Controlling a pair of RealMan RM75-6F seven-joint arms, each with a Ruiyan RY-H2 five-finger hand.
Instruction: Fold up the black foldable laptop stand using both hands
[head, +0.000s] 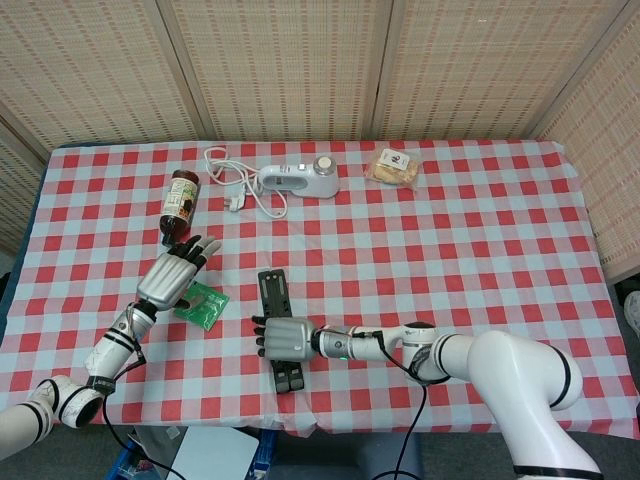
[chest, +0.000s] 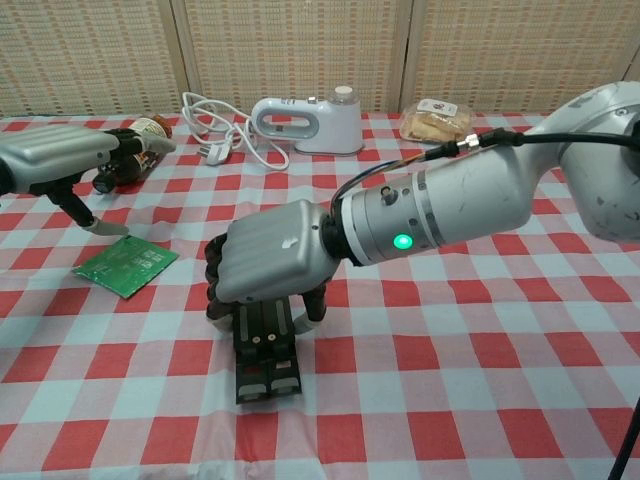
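Laptop stand: the black foldable laptop stand (head: 277, 330) lies flat with its two bars side by side, near the table's front edge, left of centre.
Right hand: the right hand (chest: 268, 262) sits on top of the stand's middle, fingers curled down around both bars, clamping them.
Left hand: the left hand (head: 173, 276) hovers at the left, fingers spread and holding nothing, over a green circuit board (chest: 126, 266).
Far side: brown bottle (head: 180, 203), white hand mixer (head: 298, 179) with its cord (head: 236, 190), and a bagged snack (head: 394, 167).
Surface: red-and-white checked tablecloth (head: 470, 250).
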